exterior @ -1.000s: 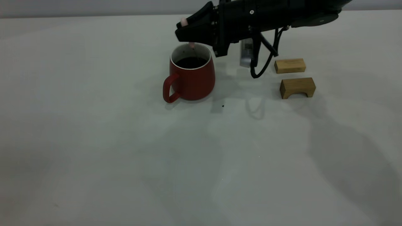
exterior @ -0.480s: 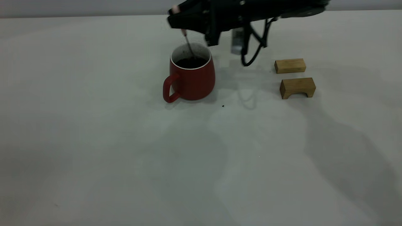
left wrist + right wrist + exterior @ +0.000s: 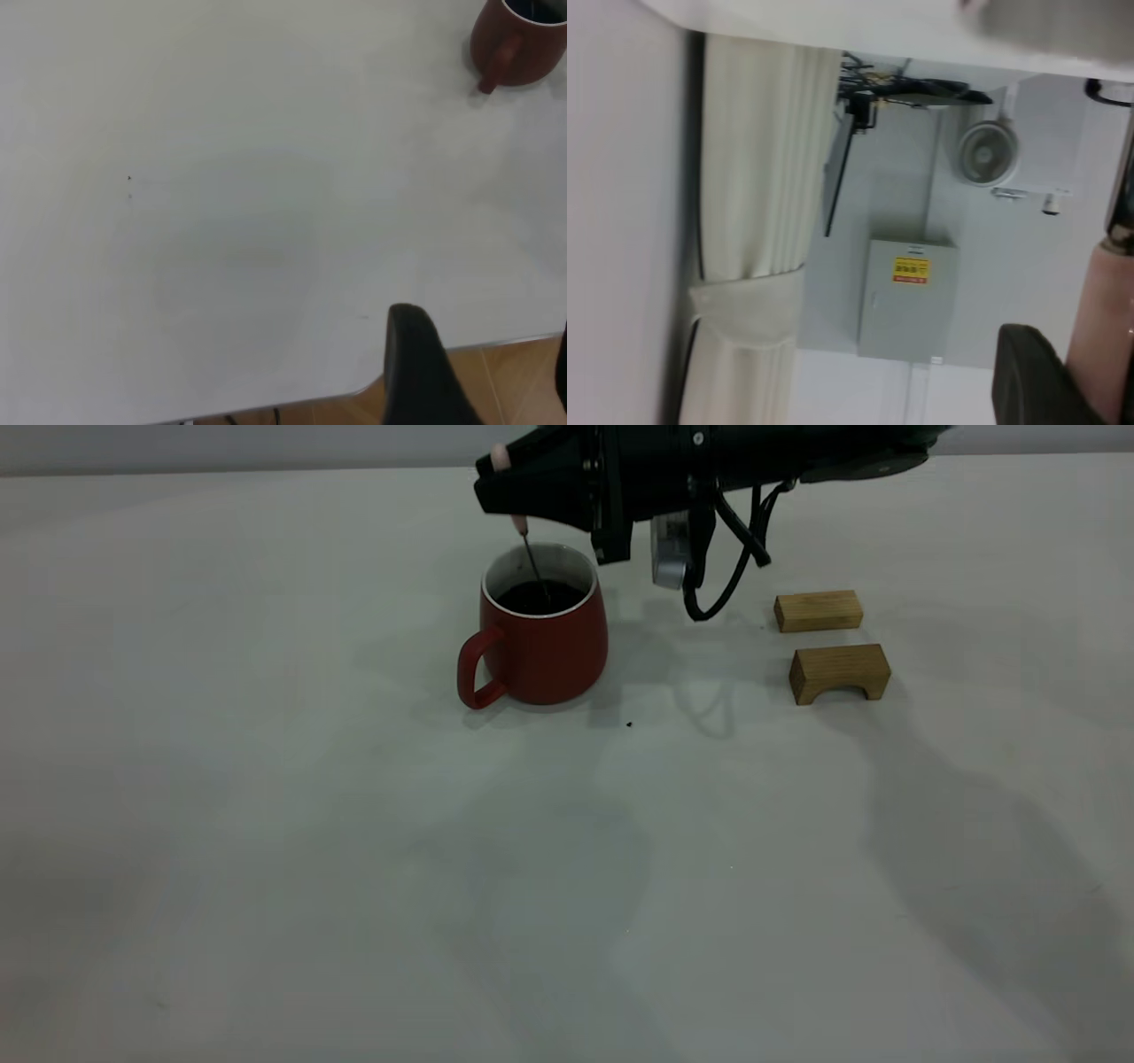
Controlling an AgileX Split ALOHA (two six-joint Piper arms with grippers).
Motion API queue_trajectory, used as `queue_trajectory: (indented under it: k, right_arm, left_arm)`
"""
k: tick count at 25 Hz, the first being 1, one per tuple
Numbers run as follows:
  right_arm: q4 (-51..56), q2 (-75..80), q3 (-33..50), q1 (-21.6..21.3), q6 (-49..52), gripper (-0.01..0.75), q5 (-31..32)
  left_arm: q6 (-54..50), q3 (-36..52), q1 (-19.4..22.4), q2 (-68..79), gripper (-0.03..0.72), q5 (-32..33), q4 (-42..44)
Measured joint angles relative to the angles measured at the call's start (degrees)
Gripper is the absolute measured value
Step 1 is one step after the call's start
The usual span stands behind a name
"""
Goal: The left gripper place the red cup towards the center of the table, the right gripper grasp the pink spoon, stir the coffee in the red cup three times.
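Pink plastic is showing at both ends of the right gripper (image 3: 514, 491), whose fingers are clamping the handle of the pink spoon (image 3: 530, 558) while hanging just above the red cup (image 3: 542, 638). The grey stem is slanting down from the grip, and its bowl is dipping into the coffee (image 3: 540, 596), so the stirring seems to be under way; how many of the three turns are finished cannot be told from this moment. The cup is standing upright towards the middle of the table (image 3: 266, 824), with its handle pointing to the left arm's side, so the placing step looks done. Off to the right arm's side, two wooden blocks (image 3: 837, 673) are lying well apart from the cup, taking no part. The left gripper (image 3: 425, 372) is waiting far from the work, over the table's edge, and two dark fingers are showing with a gap between them, so it is open.
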Motion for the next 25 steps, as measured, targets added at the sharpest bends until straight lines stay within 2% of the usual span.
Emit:
queue_trajectory:
  k: [3,10,13,16,18,20,25]
  right_arm:
    - [-0.75,0.05,0.00,0.00,0.00,0.226,0.26]
    - [-6.92,-0.98,0.00,0.00,-0.43,0.612,1.79]
    - [-13.67,-3.34,0.00,0.00,-3.82,0.708,2.18]
    - [-22.02,-6.36,0.00,0.00,-12.37,0.718,2.17]
    - [-27.78,-8.80,0.00,0.00,-19.77,0.697,1.66]
    - [-35.51,-11.53,0.00,0.00,-28.60,0.654,1.58]
    - [-60.05,-20.66,0.00,0.00,-45.45,0.481,3.47]
  left_arm:
    - [0.00,0.00,0.00,0.00,0.447,0.00,0.00]
    - [0.00,0.00,0.00,0.00,0.447,0.00,0.00]
    - [0.00,0.00,0.00,0.00,0.447,0.00,0.00]
    - [0.00,0.00,0.00,0.00,0.447,0.00,0.00]
    - [0.00,0.00,0.00,0.00,0.447,0.00,0.00]
    - [0.00,0.00,0.00,0.00,0.447,0.00,0.00]
    - [-0.02,0.00,0.00,0.00,0.447,0.00,0.00]
